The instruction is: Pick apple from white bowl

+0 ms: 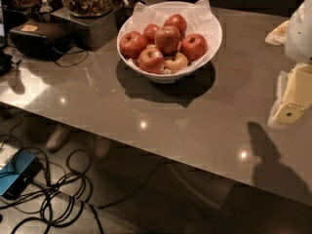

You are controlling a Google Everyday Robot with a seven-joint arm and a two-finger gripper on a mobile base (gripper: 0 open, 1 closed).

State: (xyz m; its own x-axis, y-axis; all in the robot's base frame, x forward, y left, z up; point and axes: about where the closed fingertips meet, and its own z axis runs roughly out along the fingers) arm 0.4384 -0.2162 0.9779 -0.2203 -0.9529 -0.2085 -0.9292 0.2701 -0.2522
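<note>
apple (167,39): dull dark red, faint yellowish streaks
smaller apples (132,44): 5, brighter red, some with yellow flecks
pale apple (176,61): yellow-tan
white bowl (165,76): plain glossy white
paper lining (201,11): white
table (146,111): grey-brown, with small white spots of light
gripper (294,101): cream-yellow with white trim, at the right edge of the view over the table, well apart from the white bowl
case (41,38): black-brown, 1 tan label
cables (53,199): black
box (14,177): blue
</note>
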